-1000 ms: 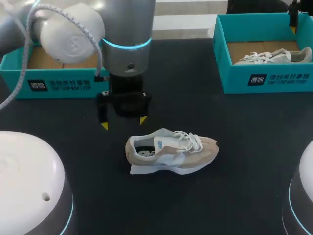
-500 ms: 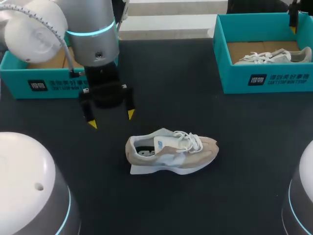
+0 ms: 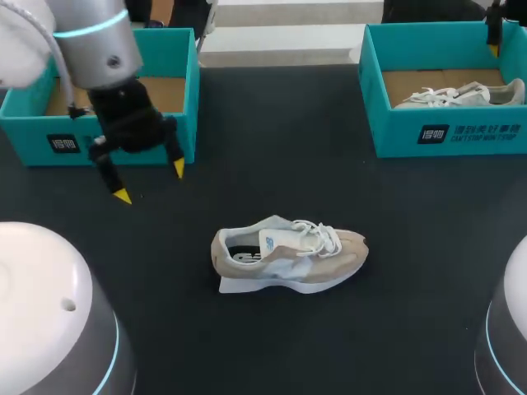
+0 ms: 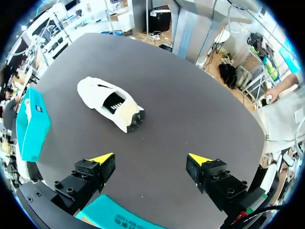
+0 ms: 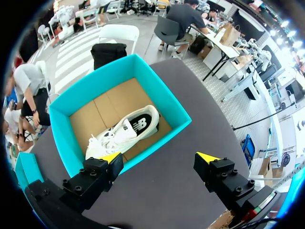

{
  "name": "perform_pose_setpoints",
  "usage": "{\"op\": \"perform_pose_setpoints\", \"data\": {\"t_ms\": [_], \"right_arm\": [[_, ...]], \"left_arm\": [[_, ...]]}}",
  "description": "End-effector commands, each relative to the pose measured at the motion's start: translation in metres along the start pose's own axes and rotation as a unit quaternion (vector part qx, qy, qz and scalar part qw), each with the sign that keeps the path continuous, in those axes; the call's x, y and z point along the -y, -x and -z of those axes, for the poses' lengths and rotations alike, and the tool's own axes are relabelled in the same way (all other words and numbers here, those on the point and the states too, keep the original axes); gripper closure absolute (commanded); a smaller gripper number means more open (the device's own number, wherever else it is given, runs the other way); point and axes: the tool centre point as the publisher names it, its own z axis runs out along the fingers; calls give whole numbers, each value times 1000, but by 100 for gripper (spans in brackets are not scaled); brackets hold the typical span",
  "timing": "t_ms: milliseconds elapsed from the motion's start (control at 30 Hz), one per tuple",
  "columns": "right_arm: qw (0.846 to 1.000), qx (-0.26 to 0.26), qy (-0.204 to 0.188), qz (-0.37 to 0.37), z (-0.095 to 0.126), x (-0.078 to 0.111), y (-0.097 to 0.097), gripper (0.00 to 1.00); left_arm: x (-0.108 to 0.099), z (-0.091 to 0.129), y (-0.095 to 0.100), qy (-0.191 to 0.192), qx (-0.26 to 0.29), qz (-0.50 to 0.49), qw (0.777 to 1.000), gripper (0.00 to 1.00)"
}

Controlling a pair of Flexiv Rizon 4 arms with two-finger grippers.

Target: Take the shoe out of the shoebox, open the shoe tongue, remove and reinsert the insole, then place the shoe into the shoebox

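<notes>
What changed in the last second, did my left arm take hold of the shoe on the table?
No. The left gripper swung away from above the shoe, back toward the left shoebox, its jaws open and empty throughout. The shoe lies where it was on the table, untouched. The right shoebox and the second shoe inside it are unchanged.

Shoe (image 3: 288, 259) alone mid-table, free all round (left box (image 3: 188, 90), right box (image 3: 395, 123) line far edge).
</notes>
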Motion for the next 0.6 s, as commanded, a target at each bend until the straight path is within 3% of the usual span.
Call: {"op": "perform_pose_setpoints", "data": {"t_ms": [33, 200, 300, 600], "right_arm": [[1000, -1, 1, 0, 0, 1, 1, 0], [1000, -1, 1, 0, 0, 1, 1, 0], [1000, -1, 1, 0, 0, 1, 1, 0], [1000, -1, 1, 0, 0, 1, 1, 0]], "left_arm": [[-21, 5, -30, -103, 133, 106, 980, 0], [-29, 8, -43, -161, 187, 162, 955, 0], [-25, 8, -52, -212, 230, 208, 927, 0], [-13, 2, -64, -320, 252, 313, 858, 0]]}}
